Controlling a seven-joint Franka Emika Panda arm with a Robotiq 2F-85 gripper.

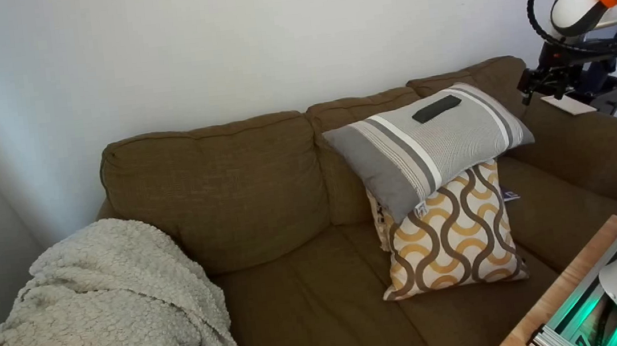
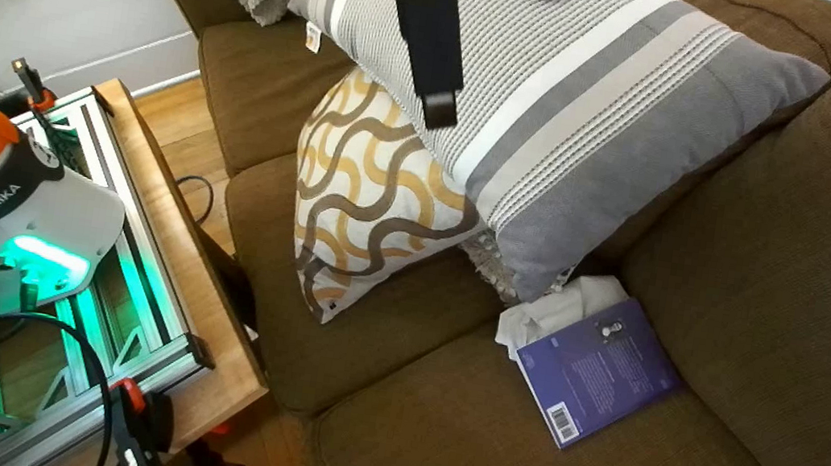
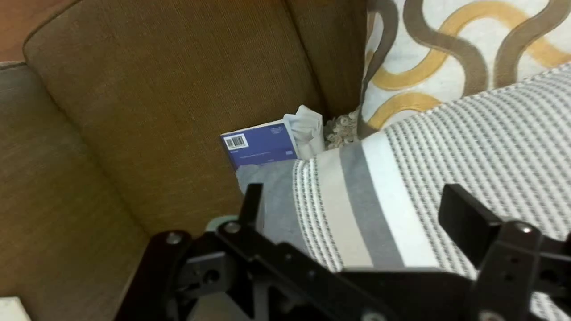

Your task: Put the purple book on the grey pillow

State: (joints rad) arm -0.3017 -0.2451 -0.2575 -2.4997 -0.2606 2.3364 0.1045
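The purple book (image 2: 598, 377) lies on the brown sofa seat beside one end of the grey pillow. In the wrist view the book (image 3: 261, 145) shows partly, with the pillow hiding its lower part. Only a small bit of the book (image 1: 510, 196) shows in an exterior view. The grey pillow (image 1: 431, 137) lies tilted on the patterned cushion and against the sofa back. It also shows in an exterior view (image 2: 641, 135) and in the wrist view (image 3: 370, 209). My gripper (image 3: 357, 203) is open and empty above the pillow; it also shows in an exterior view (image 1: 542, 92).
A dark flat object (image 1: 436, 108) lies on the pillow. The mustard-and-white cushion (image 1: 452, 232) stands under it. Crumpled white material (image 2: 575, 312) touches the book. A fluffy blanket (image 1: 122, 307) covers the sofa's far end. A white flat thing (image 1: 568, 104) rests on the sofa arm.
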